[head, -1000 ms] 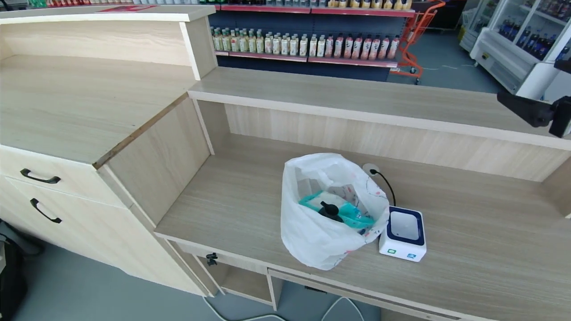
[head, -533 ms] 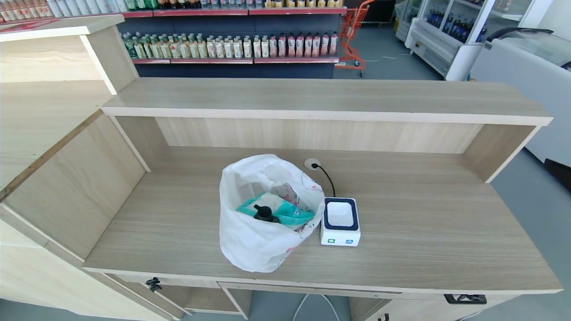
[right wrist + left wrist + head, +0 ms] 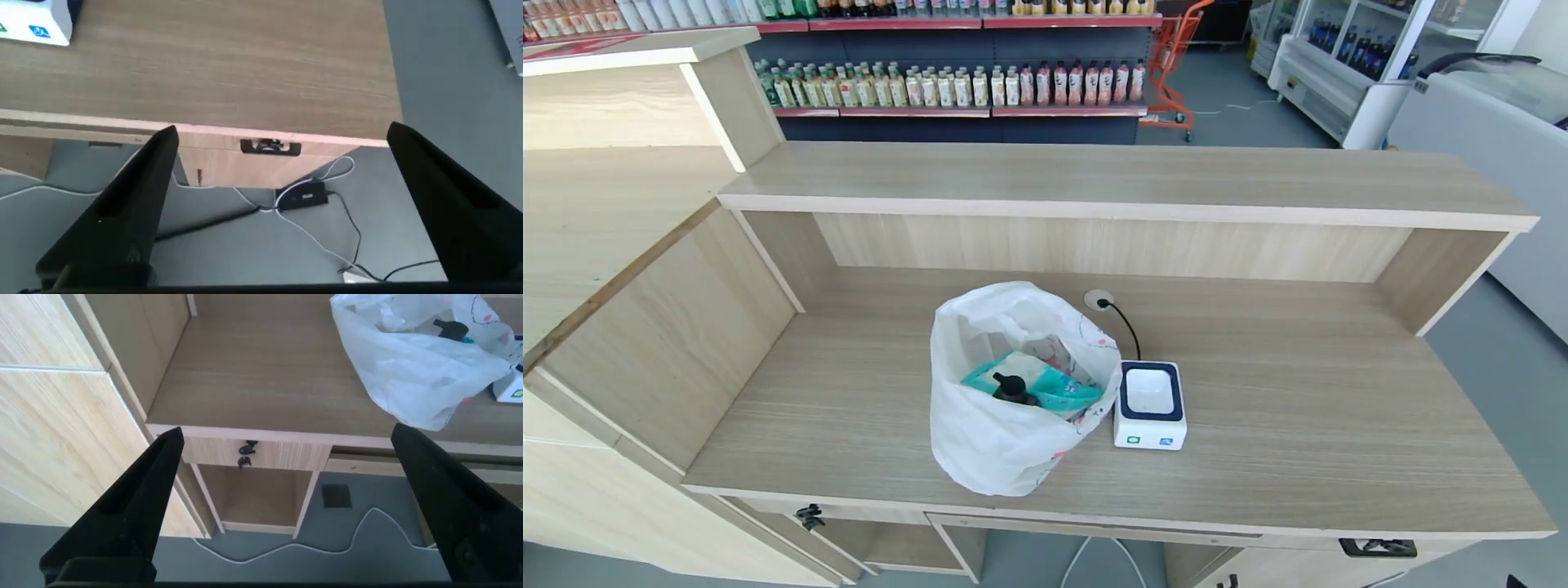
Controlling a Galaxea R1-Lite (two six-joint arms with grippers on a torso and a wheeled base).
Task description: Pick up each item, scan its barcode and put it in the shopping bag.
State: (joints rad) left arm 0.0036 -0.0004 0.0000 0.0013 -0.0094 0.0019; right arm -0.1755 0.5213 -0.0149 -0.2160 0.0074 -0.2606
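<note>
A white plastic shopping bag (image 3: 988,441) stands open on the wooden counter (image 3: 1323,400), holding a teal packet (image 3: 1058,390) and a black-capped bottle (image 3: 1011,385). The white and blue barcode scanner (image 3: 1149,404) sits right beside the bag, on its right. My left gripper (image 3: 288,437) is open, high in front of the counter's left front edge, with the bag (image 3: 417,363) farther off. My right gripper (image 3: 282,135) is open too, raised before the counter's right front edge, away from the scanner (image 3: 37,20). Nothing is between either pair of fingers.
A black cable runs from the scanner to a grommet (image 3: 1098,299). A raised ledge (image 3: 1127,175) closes the back and a taller cabinet (image 3: 605,229) stands on the left. Drawer locks (image 3: 245,453) (image 3: 271,147) sit under the front edge, above loose floor cables (image 3: 306,196).
The head camera has swung, so the counter now sits centred in view. The bag, its contents and the scanner keep their places on the counter.
</note>
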